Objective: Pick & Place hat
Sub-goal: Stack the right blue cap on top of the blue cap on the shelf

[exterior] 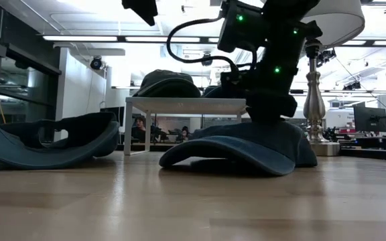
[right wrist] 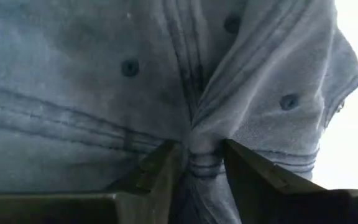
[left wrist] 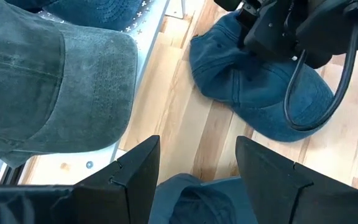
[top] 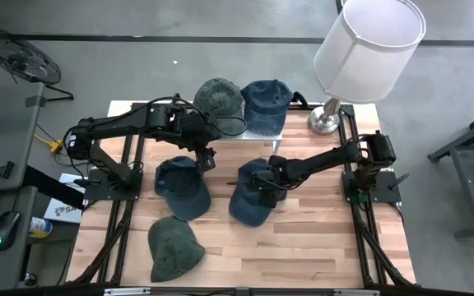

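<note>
Right gripper (right wrist: 196, 163) pinching a fold of blue cap (top: 250, 197); left gripper (top: 206, 158) spread, hovering.
Caps: five. Two on white stand (top: 257, 134), three on table (top: 303, 238).

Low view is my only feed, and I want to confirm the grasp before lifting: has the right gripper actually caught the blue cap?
Observer: Yes. The right wrist view shows the right gripper pinching a fold of the blue cap between its fingers.
Operator: Where is the left gripper?
Observer: From above, the left gripper hangs open and empty near the front edge of the shelf, apart from that cap.
</note>
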Controlling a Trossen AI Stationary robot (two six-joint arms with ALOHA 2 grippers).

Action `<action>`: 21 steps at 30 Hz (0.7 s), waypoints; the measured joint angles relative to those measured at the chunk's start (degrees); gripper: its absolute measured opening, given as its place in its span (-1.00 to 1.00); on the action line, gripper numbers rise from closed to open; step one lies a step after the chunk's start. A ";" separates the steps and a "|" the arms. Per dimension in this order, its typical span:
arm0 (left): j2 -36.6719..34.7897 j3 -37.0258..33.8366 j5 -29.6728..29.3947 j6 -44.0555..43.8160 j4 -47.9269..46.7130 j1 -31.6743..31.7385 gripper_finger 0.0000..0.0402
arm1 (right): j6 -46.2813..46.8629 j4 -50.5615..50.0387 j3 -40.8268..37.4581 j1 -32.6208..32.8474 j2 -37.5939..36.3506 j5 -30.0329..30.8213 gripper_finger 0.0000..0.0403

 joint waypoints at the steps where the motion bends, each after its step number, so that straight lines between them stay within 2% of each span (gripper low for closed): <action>1: 0.00 0.00 0.00 0.00 0.06 0.00 0.03 | 0.00 -0.39 0.00 0.02 0.02 -0.28 -0.36; 7: 0.00 0.00 -0.02 0.32 0.18 0.00 0.03 | 3.54 -3.80 0.02 -0.02 0.02 0.45 -0.43; 13: 0.00 0.01 -0.04 1.07 0.48 0.00 0.03 | 7.63 -7.28 0.02 -0.01 -0.02 -2.41 -0.91; 19: 0.00 0.00 -0.09 1.34 3.41 0.00 0.03 | 8.80 -6.82 0.09 0.81 -1.13 -8.20 -0.97; 21: 0.00 0.00 0.36 2.24 4.33 0.00 0.03 | 8.88 -6.15 0.09 1.71 -2.81 -8.17 -0.97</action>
